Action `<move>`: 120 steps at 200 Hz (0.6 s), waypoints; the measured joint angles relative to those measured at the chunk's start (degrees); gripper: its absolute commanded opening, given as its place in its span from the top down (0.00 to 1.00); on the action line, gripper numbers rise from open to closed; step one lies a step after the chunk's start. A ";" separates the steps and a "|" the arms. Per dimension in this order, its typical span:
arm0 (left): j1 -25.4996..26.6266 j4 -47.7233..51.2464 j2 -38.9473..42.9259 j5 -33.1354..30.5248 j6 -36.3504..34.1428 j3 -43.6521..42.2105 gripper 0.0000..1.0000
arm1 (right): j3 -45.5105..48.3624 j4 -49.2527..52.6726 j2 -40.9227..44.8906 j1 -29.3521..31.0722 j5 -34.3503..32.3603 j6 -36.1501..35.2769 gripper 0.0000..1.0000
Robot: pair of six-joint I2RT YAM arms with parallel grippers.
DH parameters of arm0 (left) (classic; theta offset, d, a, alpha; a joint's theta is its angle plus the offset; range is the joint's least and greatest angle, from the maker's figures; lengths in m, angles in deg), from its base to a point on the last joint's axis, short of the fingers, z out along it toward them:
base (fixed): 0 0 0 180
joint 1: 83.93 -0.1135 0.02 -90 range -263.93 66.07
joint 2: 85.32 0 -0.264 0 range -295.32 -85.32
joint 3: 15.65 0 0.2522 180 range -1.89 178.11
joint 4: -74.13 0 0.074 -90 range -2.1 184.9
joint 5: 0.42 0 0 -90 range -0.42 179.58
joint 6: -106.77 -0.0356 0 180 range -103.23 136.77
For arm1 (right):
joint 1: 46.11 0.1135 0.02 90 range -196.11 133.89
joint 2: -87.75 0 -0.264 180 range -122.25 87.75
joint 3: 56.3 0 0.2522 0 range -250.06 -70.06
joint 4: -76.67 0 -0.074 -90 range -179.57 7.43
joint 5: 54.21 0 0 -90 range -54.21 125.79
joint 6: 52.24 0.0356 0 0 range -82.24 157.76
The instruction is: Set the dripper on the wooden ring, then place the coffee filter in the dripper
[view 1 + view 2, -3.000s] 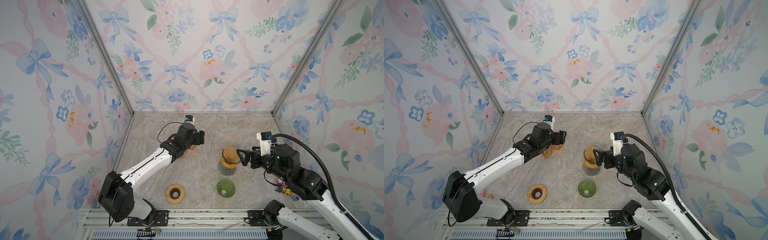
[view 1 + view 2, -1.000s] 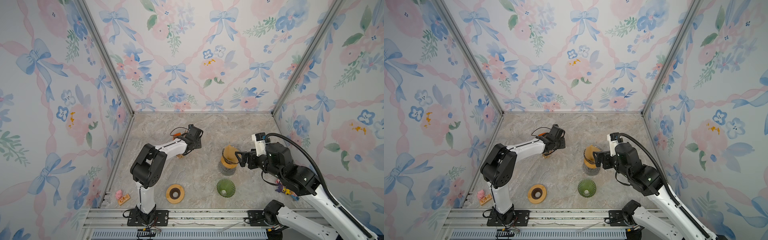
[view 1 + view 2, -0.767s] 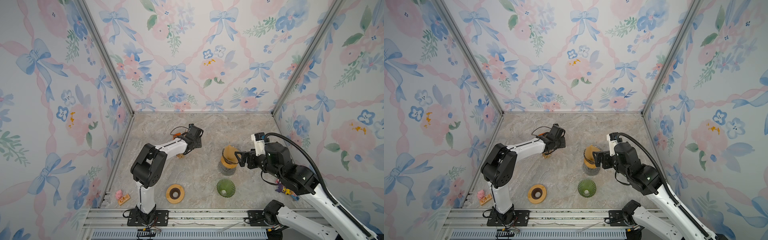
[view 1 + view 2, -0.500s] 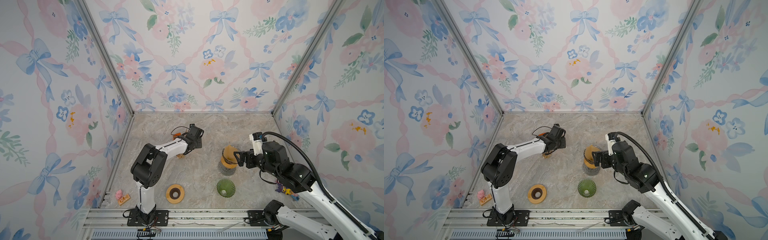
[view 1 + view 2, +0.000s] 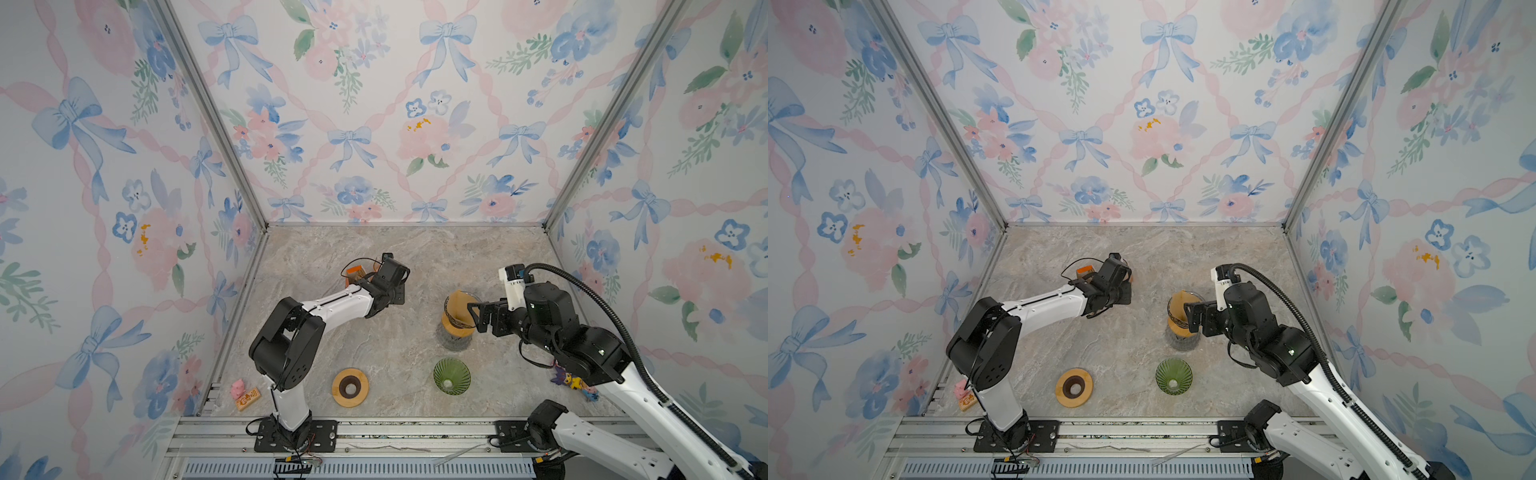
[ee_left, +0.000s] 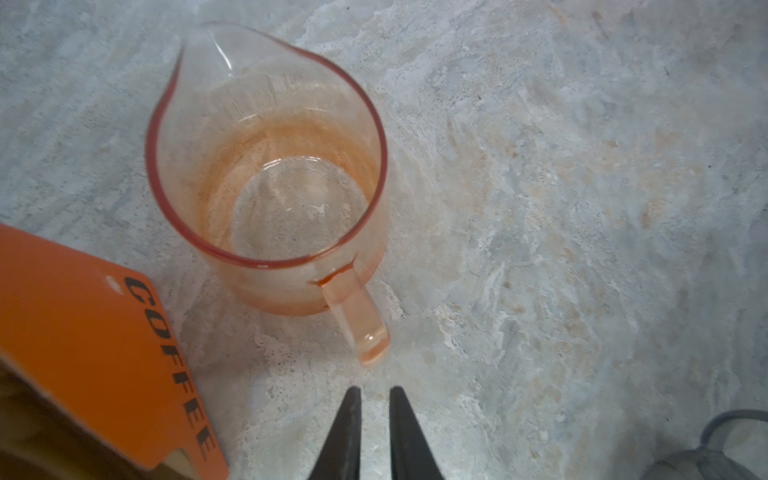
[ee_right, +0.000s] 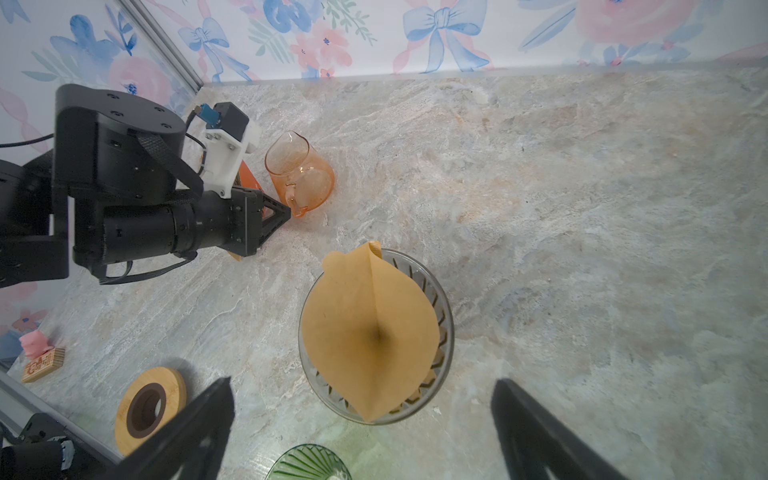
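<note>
The left arm (image 5: 332, 303) had folded its elbow back toward its base while its wrist kept to the orange pitcher (image 6: 266, 166). The left gripper (image 6: 372, 388) had drawn its jaws almost together on nothing, just short of the pitcher's handle. The right gripper (image 7: 362, 381) had crept slightly nearer the glass dripper (image 7: 444, 316), jaws wide apart and empty. The placing looked finished, because the brown paper coffee filter (image 7: 365, 332) had not moved. It sat opened as a cone inside the dripper, right of the table's middle, seam tab above the rim.
</note>
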 measured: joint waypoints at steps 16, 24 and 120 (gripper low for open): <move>0.04 -0.02 0.83 -0.20 -0.46 -0.39 0.66 | 0.00 0.00 -0.20 0.00 0.00 0.00 0.02; 0.04 0.04 1.09 -0.24 -0.37 -0.50 0.62 | 0.00 0.02 -0.26 0.00 0.02 0.00 0.02; 0.00 0.04 -3.74 -1.90 5.97 6.99 0.65 | 0.02 0.00 -0.44 -0.20 0.00 -0.02 0.02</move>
